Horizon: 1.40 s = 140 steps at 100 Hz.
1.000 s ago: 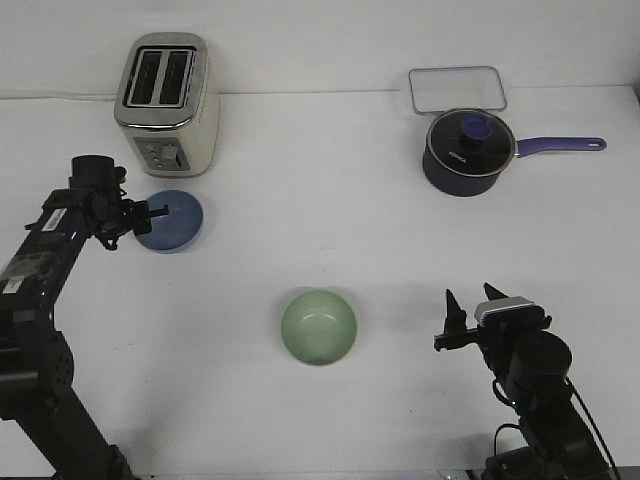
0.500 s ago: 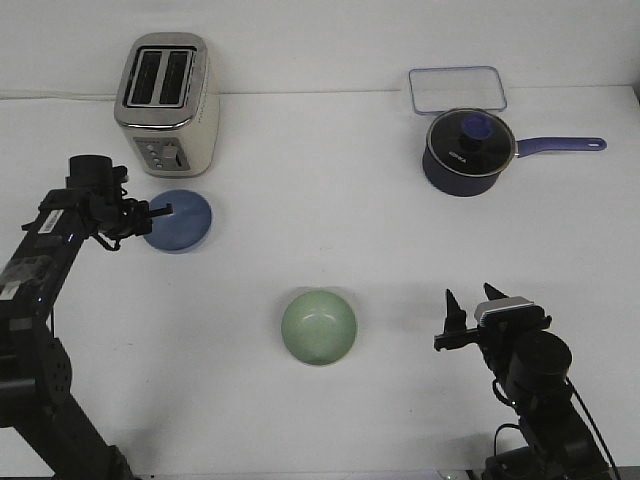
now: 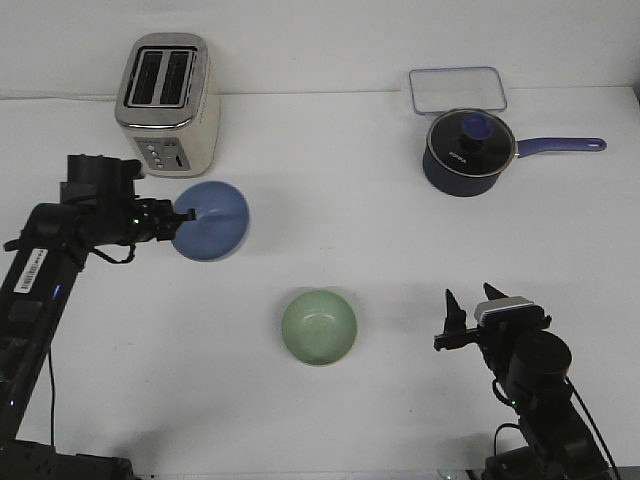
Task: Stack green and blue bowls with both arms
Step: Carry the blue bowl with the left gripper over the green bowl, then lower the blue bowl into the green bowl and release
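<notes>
The periwinkle blue bowl (image 3: pixel 212 220) hangs tilted above the table at the left, below and to the right of the toaster. My left gripper (image 3: pixel 182 212) is shut on its left rim. The pale sage green bowl (image 3: pixel 319 327) stands upright on the table at the front centre, below and to the right of the blue bowl. My right gripper (image 3: pixel 470 304) is open and empty at the front right, well to the right of the green bowl.
A silver toaster (image 3: pixel 166 105) stands at the back left, close behind the left arm. A dark navy saucepan with a lid (image 3: pixel 468 151) and long handle sits at the back right, with a clear lidded container (image 3: pixel 456 89) behind it.
My left gripper has lifted the blue bowl and carried it to the right, tilting it. The green bowl and the right arm have not moved.
</notes>
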Each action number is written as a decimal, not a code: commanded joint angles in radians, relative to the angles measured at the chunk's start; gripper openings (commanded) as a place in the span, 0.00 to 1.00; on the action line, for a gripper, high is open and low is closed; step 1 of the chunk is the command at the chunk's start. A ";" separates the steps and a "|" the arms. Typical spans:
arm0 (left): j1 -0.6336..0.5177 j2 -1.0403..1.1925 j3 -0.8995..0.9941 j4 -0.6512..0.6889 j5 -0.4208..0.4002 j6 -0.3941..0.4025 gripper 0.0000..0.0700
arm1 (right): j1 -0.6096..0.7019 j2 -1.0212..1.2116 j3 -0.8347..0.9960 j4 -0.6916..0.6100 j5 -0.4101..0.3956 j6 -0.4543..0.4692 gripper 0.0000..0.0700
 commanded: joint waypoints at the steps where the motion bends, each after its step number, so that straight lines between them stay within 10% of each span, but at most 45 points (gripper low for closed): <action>1: -0.069 0.009 0.014 -0.022 0.005 -0.002 0.01 | 0.003 0.003 0.004 0.010 0.000 0.011 0.65; 38: -0.401 0.027 -0.032 -0.051 0.005 0.006 0.01 | 0.003 0.003 0.003 0.010 0.000 0.011 0.65; 94: -0.541 0.169 -0.081 0.031 0.005 -0.051 0.03 | 0.003 0.003 0.003 0.010 0.000 0.011 0.65; 118: -0.551 0.175 -0.081 0.033 0.005 -0.058 0.67 | 0.003 0.003 0.004 0.010 0.000 0.011 0.65; 140: -0.521 0.108 -0.070 0.039 0.003 -0.032 0.68 | 0.003 0.003 0.003 0.010 0.001 0.011 0.65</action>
